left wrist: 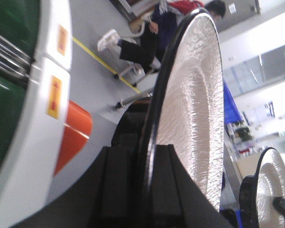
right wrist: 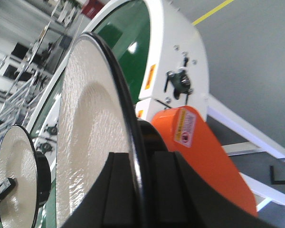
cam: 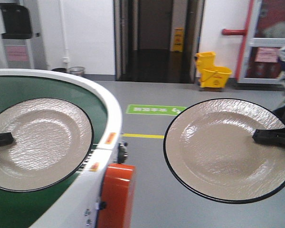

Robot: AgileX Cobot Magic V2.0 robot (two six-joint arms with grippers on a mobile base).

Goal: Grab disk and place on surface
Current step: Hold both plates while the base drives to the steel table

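The left gripper is clamping the left disk by its rim, holding it over the green conveyor belt. The right gripper is pinching the right disk by its edge, holding it above the grey floor.

Left of the orange cover, blocked by white conveyor rim; right of it, open grey floor under the plate; far behind, yellow mop bucket.

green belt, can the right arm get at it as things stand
Probably not: the right gripper is shut on the right plate over the grey floor, and the left plate hangs over the near belt.
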